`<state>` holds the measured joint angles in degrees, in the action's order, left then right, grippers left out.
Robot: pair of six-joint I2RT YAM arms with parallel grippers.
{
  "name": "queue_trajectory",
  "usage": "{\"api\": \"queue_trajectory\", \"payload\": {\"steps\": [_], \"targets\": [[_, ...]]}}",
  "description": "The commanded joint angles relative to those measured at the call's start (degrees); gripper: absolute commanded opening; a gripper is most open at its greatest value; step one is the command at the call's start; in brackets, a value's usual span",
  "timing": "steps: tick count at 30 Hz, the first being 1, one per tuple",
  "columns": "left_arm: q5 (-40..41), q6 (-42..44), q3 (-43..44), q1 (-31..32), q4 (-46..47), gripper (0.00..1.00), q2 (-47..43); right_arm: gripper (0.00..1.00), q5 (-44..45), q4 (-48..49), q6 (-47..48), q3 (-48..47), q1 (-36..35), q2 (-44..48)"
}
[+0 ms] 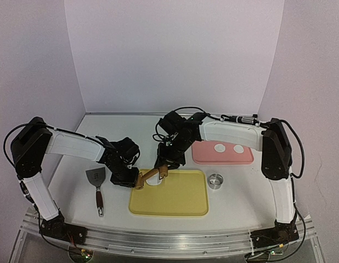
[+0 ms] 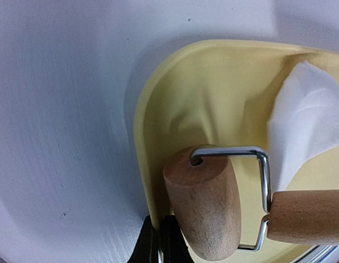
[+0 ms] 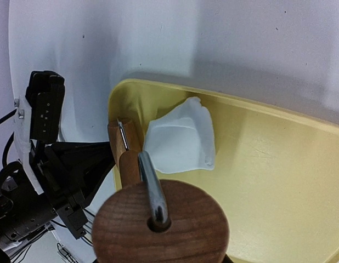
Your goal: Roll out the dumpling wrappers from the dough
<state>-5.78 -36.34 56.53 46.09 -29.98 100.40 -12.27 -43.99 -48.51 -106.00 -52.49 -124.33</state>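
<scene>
**Roller at the tray's edge.** The right gripper (image 1: 165,164) appears clamped on the big-roller end of a double-ended wooden rolling pin (image 1: 150,176), though the wood hides its fingers in the wrist view. The pin's small roller (image 2: 199,211) reaches out ahead of that gripper to the corner of the yellow tray (image 1: 180,205). It sits just beside the irregular dough (image 3: 180,139) rather than on it.

The left gripper (image 1: 127,176) is clenched, its fingertips (image 2: 147,246) just under the small roller at the tray's rim. Whether they pinch the rim cannot be told.

The likely trouble is that the roller rides up the rim or knocks the left fingers, while the folded dough skids instead of flattening.

Two dumpling wrappers (image 1: 219,147) lie on a pink tray (image 1: 205,158) off the right gripper's right side, under its forearm. A ring cutter (image 1: 215,181) stands near that tray, and a spatula (image 1: 96,183) lies outboard of the left gripper.
</scene>
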Motion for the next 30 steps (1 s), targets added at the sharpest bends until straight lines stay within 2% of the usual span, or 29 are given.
{"api": "queue_trajectory", "payload": {"steps": [1,9,20,25,30], "targets": [[1.3,1.5,-1.4,1.1,-4.2,0.00,2.7,0.00,11.0,-9.7,1.0,4.6,-0.9,-6.9],[4.1,-1.7,-1.4,1.1,-6.2,0.00,1.8,0.00,7.9,-9.6,3.0,3.6,-0.9,0.1],[4.7,-0.7,-0.9,1.1,-6.3,0.00,1.7,0.00,2.2,-9.5,4.6,7.3,-0.9,17.6],[4.6,-0.7,-1.3,1.1,-6.3,0.00,1.2,0.00,2.9,-9.5,4.9,7.1,-0.9,20.2],[4.4,-0.8,-1.4,1.1,-6.2,0.00,0.5,0.00,5.5,-9.1,6.2,5.4,-0.9,17.8]]}}
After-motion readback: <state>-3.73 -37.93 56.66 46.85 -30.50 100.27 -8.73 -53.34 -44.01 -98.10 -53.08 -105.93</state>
